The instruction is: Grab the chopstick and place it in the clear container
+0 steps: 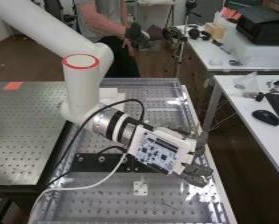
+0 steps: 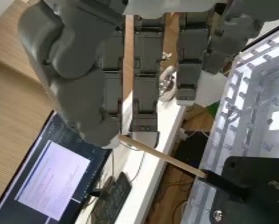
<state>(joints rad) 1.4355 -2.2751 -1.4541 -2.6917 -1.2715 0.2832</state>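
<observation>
My hand (image 2: 146, 65) is mostly closed, the chopstick's end between thumb and index fingertip. The chopstick (image 2: 164, 157) slants from the black holder (image 2: 223, 185) to beside the thumb (image 2: 90, 112); I should draw it out of the holder gently.

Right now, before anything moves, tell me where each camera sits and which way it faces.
High view: fixed above the near end of the bench, slanting down along it; the white arm enters from the upper left, with the hand at its end.
Wrist view: on the arm's wrist, looking out past the hand's thumb and fingers toward the chopstick, with a lit screen beyond.
Shared: the hand, and probably the white desk.
</observation>
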